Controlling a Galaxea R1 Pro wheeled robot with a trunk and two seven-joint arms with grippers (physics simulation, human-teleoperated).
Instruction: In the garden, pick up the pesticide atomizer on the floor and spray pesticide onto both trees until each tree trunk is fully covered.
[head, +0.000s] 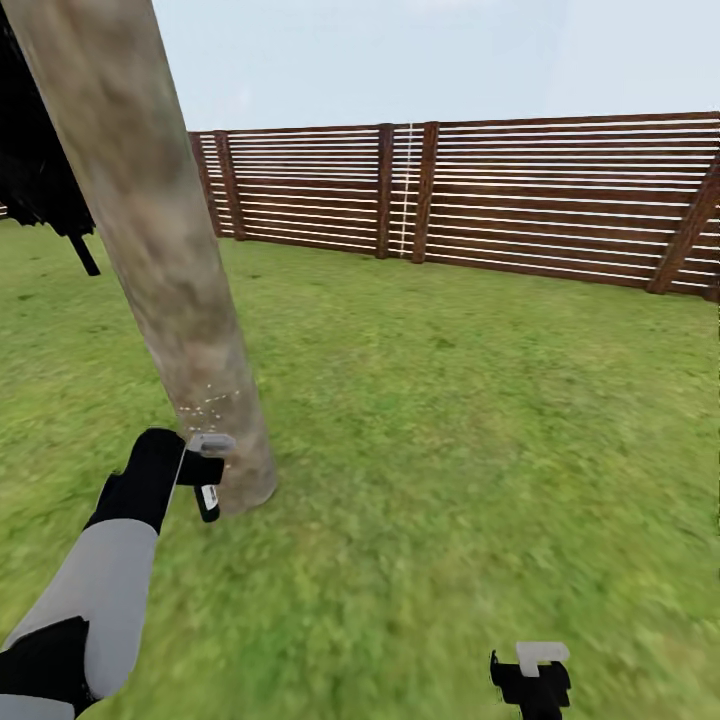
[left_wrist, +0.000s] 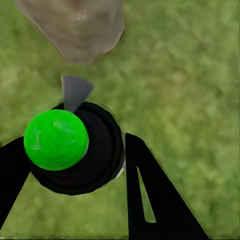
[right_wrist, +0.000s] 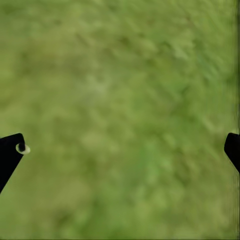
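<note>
Green-capped atomizer (left_wrist: 75, 147) sat clamped in your left fingers (left_wrist: 160, 200), nozzle facing the trunk (head: 150, 250) base to speckle it; right fingers (right_wrist: 10, 155) hung wide over lawn (head: 480, 420).

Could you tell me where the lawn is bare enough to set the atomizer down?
The grass between the tree trunk and the fence lies open. It is crowded only at the trunk's foot, around the left gripper.

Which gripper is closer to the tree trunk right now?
Left. The left gripper holds the atomizer right beside the base of the tree trunk; the right gripper hangs open over grass, well off to the trunk's right.
</note>
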